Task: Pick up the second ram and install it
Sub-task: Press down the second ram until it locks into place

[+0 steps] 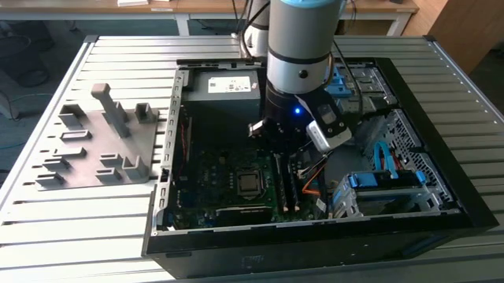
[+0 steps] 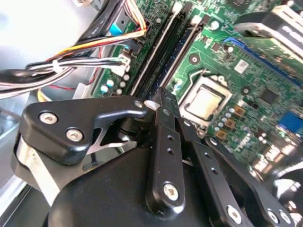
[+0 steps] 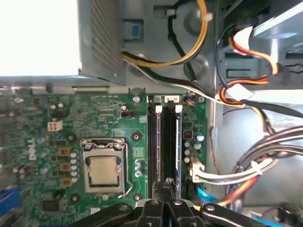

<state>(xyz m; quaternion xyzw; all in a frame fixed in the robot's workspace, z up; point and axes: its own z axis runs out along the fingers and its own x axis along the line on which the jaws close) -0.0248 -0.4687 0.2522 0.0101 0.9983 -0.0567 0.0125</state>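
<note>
My gripper [image 3: 166,185] is low inside the open computer case [image 1: 441,147], right over the memory slots of the green motherboard [image 3: 42,118]. Its two black fingers are pressed together, shut, with nothing seen between them. In the slot just beneath the fingertips [image 2: 160,97] stands a long dark stick, the second ram [image 3: 167,142], on edge between white end clips. It also runs away from the fingers in the second wrist view [image 2: 173,45]. Whether the fingertips touch it I cannot tell. In the exterior view the gripper's black body shows below the arm's wrist.
The CPU socket [image 3: 103,168] sits beside the slots. Bundles of cables [image 3: 246,165] hang on the slots' other side. Blue drive brackets [image 1: 386,177] and the power supply [image 1: 228,88] crowd the case. A grey fixture plate [image 1: 98,141] lies on the slatted table at the exterior view's left.
</note>
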